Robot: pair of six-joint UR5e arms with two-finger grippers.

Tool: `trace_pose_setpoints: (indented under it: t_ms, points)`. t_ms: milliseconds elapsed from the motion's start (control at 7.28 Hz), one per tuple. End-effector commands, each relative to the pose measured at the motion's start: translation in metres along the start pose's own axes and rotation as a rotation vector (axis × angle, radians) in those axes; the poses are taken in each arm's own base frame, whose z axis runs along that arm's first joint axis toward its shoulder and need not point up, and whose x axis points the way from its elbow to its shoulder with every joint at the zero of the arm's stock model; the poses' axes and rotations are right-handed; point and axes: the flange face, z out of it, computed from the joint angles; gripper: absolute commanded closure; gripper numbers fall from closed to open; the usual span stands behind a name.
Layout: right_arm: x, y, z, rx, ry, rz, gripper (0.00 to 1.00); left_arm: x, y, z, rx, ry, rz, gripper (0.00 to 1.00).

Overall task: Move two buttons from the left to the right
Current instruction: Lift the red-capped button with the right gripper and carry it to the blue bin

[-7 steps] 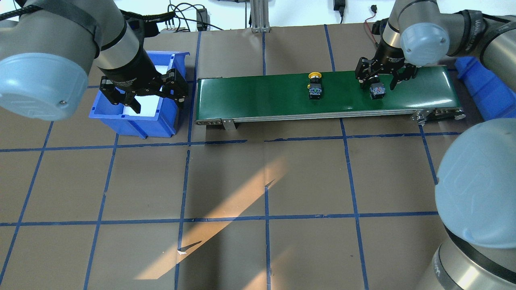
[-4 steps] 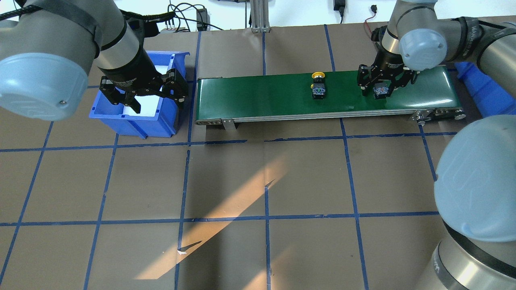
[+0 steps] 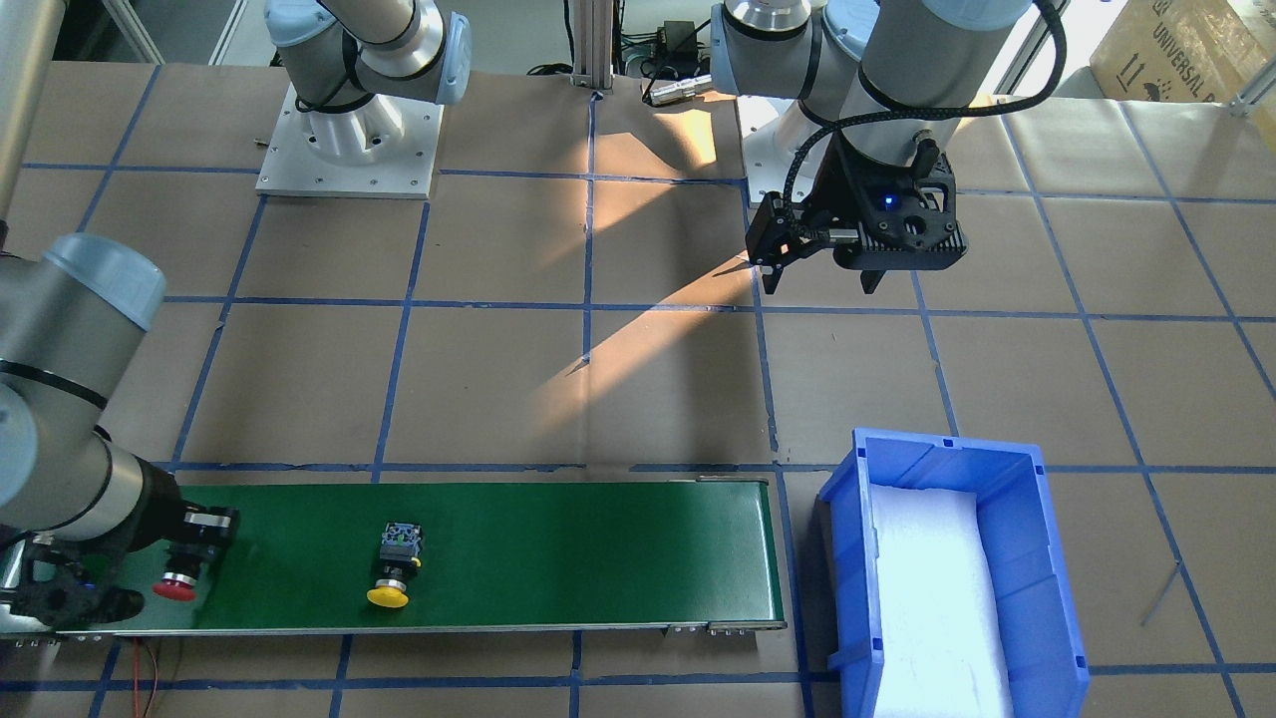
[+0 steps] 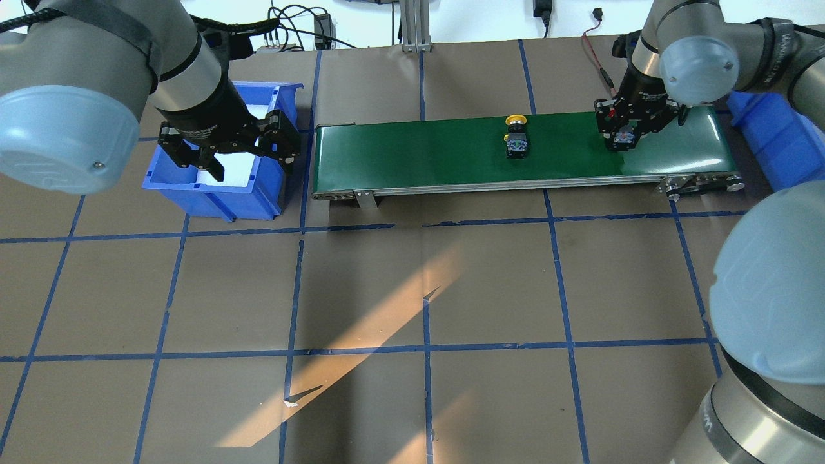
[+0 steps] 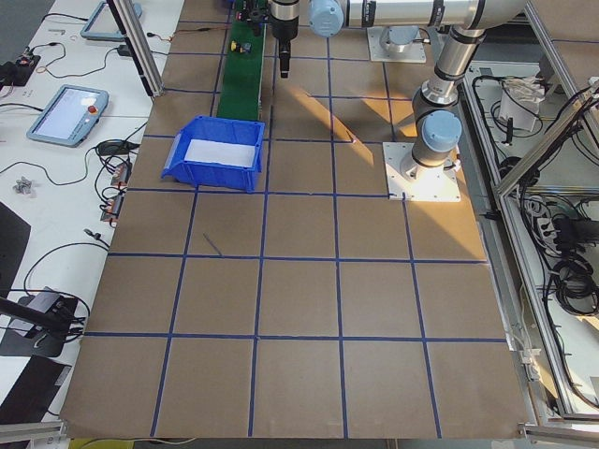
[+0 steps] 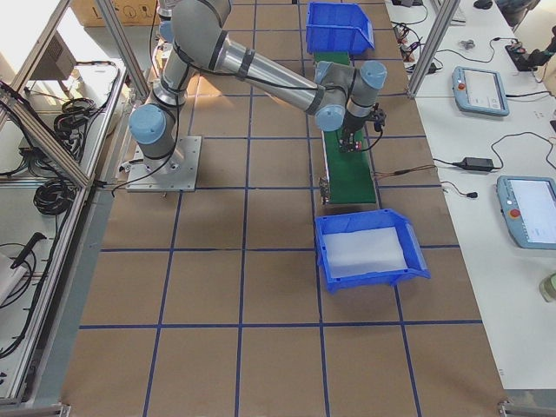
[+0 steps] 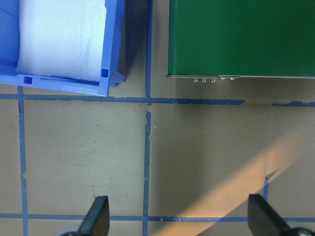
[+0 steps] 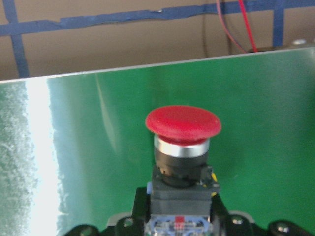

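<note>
At right end of green conveyor belt (image 4: 419, 151), my right gripper (image 4: 624, 136) clamps red mushroom-cap push-button (image 8: 183, 123); yellow-capped push-button (image 4: 515, 136) mid-belt. Left gripper (image 4: 250, 162) open, empty, beyond belt's left end. Risk: low grip, button tips on lift.

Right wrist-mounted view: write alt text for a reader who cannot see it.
A red button, mushroom cap, silver collar, black body, fills the centre, close to the camera over the green conveyor belt. Brown table with blue tape lies beyond.

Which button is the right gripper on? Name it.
The red button, held in the right gripper near the end of the belt. The yellow button lies alone mid-belt, away from both grippers.
</note>
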Motion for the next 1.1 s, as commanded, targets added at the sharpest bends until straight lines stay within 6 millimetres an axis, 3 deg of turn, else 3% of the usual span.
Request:
trace_pose_setpoints:
  t_ms: [0, 137, 550, 824, 962]
  points:
    - [0.08, 0.023, -0.049, 0.036, 0.001, 0.012, 0.63, 0.0, 0.0, 0.0, 0.0, -0.001, 0.0, 0.0]
    - [0.1, 0.037, -0.065, 0.047, -0.002, -0.051, 0.65, 0.0, 0.001, -0.002, 0.003, 0.0, 0.001, 0.0]
    - [0.186, 0.065, -0.082, 0.074, -0.016, -0.064, 0.67, 0.0, 0.001, -0.001, 0.002, 0.0, 0.001, 0.0]
    - [0.231, 0.072, -0.081, 0.09, -0.01, -0.147, 0.66, 0.0, 0.001, -0.001, 0.002, 0.0, 0.001, 0.0]
    - [0.245, 0.065, -0.082, 0.119, 0.036, -0.239, 0.66, 0.0, 0.001, -0.001, 0.002, -0.002, 0.001, 0.0]
